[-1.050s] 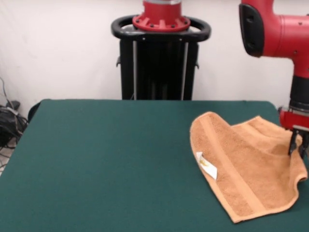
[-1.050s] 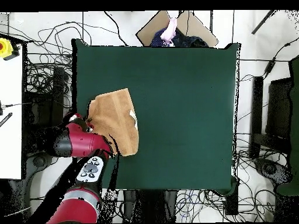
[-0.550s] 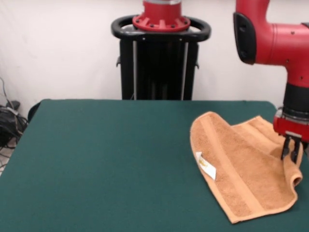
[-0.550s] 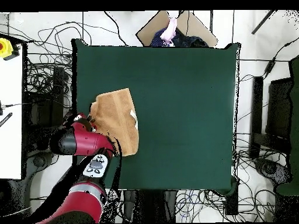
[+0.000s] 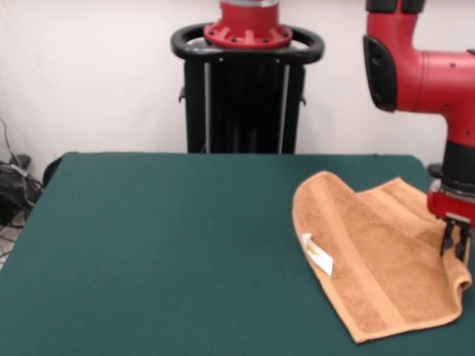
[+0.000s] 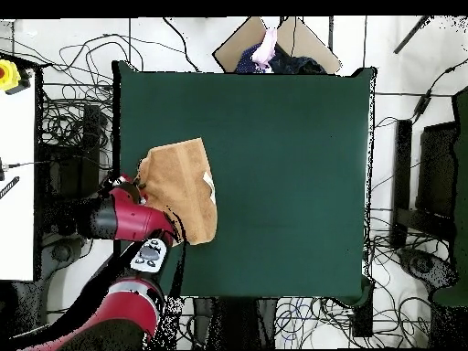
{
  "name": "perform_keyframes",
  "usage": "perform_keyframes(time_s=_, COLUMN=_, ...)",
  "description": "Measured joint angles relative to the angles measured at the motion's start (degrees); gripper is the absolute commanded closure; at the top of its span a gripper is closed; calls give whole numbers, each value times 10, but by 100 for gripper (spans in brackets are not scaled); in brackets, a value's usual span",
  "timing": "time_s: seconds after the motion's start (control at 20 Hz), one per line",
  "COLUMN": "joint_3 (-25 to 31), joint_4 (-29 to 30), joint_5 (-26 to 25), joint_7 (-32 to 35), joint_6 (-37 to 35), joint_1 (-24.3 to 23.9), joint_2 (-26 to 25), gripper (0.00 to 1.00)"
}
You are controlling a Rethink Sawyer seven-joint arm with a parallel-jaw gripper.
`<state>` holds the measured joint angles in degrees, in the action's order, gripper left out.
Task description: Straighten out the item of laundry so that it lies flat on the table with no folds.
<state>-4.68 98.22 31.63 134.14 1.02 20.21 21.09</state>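
The item of laundry [image 5: 378,252], a tan-orange towel with woven bands and a small white tag [image 5: 319,256], lies at the right end of the green table [image 5: 148,245]. It is folded over itself, its far part raised in a ridge and its right edge curled up. My gripper [image 5: 454,249] points straight down at that right edge, fingers close together and pinching the cloth. In the overhead view the towel [image 6: 185,183] lies by the table's [image 6: 292,164] left edge. There the red arm [image 6: 123,219] covers the towel's lower left part and hides the gripper.
The towel reaches almost to the table's right edge in the front view. A black pedestal frame [image 5: 247,89] stands behind the table, and cables [image 5: 11,185] lie off its left side. Overhead, cardboard with pink-purple cloth [image 6: 265,46] sits beyond the top edge.
The gripper shifted left, then back right and lower along the towel's right edge. That edge is still curled up, much as before.
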Motion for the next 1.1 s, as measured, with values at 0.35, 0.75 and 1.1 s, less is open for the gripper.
perform_keyframes(time_s=0.35, joint_3=-12, joint_4=-36, joint_5=56, joint_7=0, joint_6=-37, joint_1=39, joint_2=-10, gripper=100)
perform_keyframes(time_s=0.75, joint_3=-40, joint_4=-80, joint_5=92, joint_7=0, joint_6=-82, joint_1=73, joint_2=-29, gripper=100)
perform_keyframes(time_s=1.1, joint_3=-82, joint_4=-109, joint_5=99, joint_7=0, joint_6=-99, joint_1=104, joint_2=-50, gripper=0)
